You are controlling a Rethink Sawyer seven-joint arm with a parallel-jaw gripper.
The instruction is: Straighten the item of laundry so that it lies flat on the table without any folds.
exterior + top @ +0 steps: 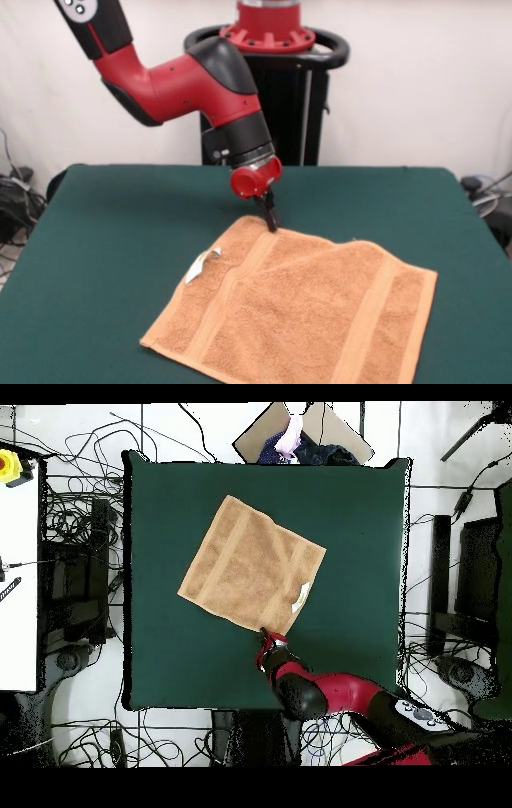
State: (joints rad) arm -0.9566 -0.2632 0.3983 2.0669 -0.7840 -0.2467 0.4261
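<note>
**Towel spread on desk, gripper at its far corner**

Nearest the camera, the orange-tan towel is seen spread almost flat on the green desk, set at an angle to the desk's edges. A small white tag is turned up near one band. The gripper is lowered onto the far corner; whether that corner is pinched cannot be told.
</note>
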